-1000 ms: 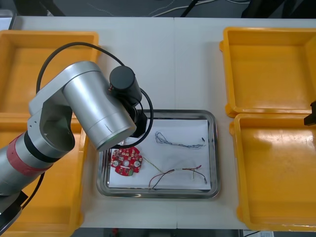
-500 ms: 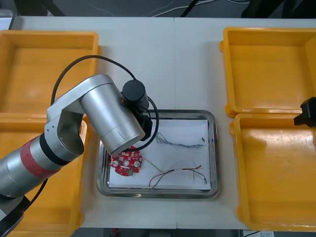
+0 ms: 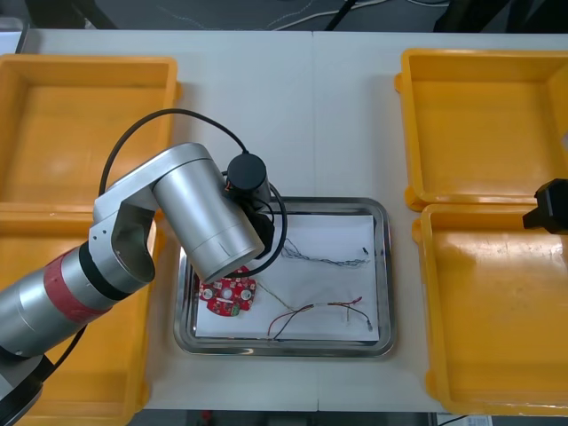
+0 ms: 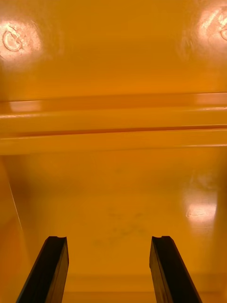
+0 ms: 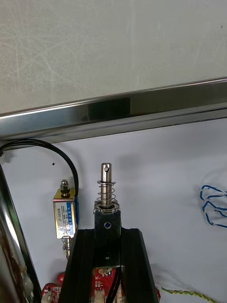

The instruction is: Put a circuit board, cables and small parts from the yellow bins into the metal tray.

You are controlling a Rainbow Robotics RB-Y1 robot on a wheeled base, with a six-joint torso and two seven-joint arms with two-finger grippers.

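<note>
On the light table (image 3: 337, 106), far left corner of the metal tray (image 3: 383, 266): left gripper (image 5: 108, 234) clamps a small metal part (image 5: 107, 189), probably dense, rigid and slippery, by its flat body below the spring (image 5: 107, 190); right gripper (image 4: 109, 241) gapes over a yellow bin (image 3: 479, 302).

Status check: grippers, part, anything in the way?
Left gripper shut on small metal part, over metal tray, far-left corner. Right gripper open, over a right yellow bin. Second small metal part lies close beside the held one.

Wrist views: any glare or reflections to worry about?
Right wrist view: bright hotspots on the yellow bin floor beyond the open right tool. Left wrist view: the metal tray rim carries a dark reflection beyond the small metal part in the left tool.
</note>
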